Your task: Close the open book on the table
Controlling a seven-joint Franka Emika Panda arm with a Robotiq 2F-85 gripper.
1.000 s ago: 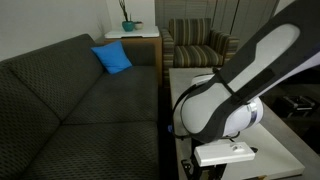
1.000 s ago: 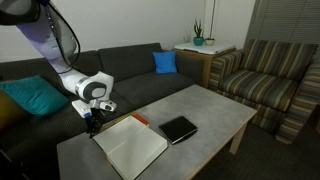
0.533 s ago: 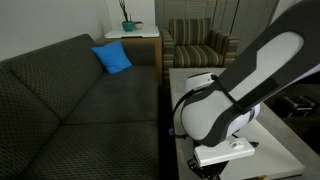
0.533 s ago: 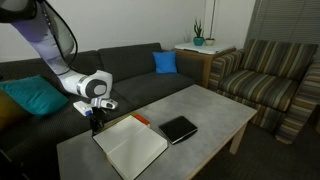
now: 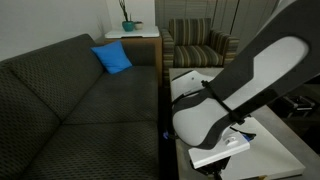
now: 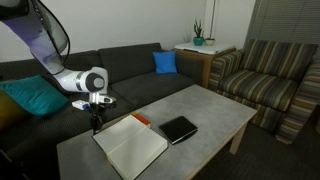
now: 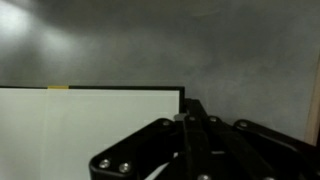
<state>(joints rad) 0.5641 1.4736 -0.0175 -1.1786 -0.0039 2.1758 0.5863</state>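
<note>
— Open book (image 6: 130,148), where is it?
— Flat, pages up, on the bench (image 6: 215,108), at the arm's end. Its corner lies just beside my jaws, and the page spreads left in the wrist view.
— Jaws?
— My gripper (image 6: 96,121) looks pinched together, empty. One open book, one black notebook (image 6: 179,129).
</note>
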